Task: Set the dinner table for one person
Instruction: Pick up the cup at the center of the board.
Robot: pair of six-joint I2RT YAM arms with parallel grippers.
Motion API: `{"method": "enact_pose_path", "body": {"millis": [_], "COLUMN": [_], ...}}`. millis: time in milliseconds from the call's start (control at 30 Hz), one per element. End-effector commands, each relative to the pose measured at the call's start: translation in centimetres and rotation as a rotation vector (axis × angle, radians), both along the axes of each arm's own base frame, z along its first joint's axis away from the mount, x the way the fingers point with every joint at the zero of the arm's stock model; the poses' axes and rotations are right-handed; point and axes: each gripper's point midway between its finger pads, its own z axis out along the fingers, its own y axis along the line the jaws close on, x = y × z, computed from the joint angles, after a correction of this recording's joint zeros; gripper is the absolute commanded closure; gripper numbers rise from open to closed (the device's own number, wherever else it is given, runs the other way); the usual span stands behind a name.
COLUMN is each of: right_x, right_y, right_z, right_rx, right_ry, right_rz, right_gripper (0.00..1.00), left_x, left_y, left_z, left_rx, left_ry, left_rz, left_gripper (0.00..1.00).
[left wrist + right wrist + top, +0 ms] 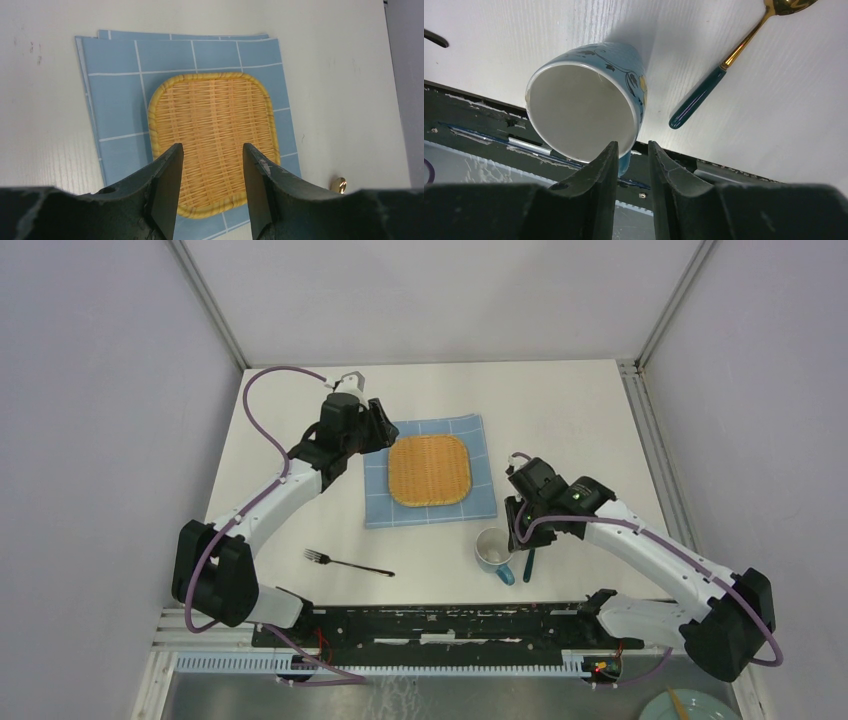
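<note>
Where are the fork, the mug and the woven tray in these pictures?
fork point(348, 564): top external view, middle of its handle.
mug point(581, 117): right wrist view, white inner wall.
woven tray point(215, 120): left wrist view, centre of the weave.

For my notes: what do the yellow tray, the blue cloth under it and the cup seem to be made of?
Tray: looks like woven bamboo or rattan strips, matte; the crossing weave and wrapped rim show clearly.
Cloth: thin fabric, matte, with white grid lines; a doubled edge at the far side suggests it is folded.
Cup: probably glazed ceramic; smooth white inside, glossy blue painted outside.
</note>
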Motion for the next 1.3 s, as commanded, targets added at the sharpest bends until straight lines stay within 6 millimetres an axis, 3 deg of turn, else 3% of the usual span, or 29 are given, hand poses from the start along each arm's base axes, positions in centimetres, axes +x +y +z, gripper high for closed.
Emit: {"method": "enact_pose_path", "body": {"millis": [0,1067,1167,1267], "right_x": [0.6,1.9,2.1,2.2], "right_y": [0.6,1.7,1.8,2.2], "right_z": [0.1,-3.1,-3.5,-3.6], "right_rx": [0.024,-0.014,-0.016,-0.016], "right_ry": [-0.040,-0.098,-0.105,-0.105], "right_rz": [-0.016,-0.045,-0.055,-0.054], "right_gripper": [0.66,0.75,0.80,0.91], "left_x": [0.3,0.5,0.5,0.5], "left_y": [-0.1,0.1,0.1,-0.1], "left_z": [1.4,1.9,1.8,1.8], "left_rx": [-0.018,0.001,0.002,0.003], "left_ry": [-0.043,-0.053,-0.052,-0.050], "left_rz": [0.011,0.008,0.006,0.001], "left_gripper": [0.45,0.44,0.44,0.44]}}
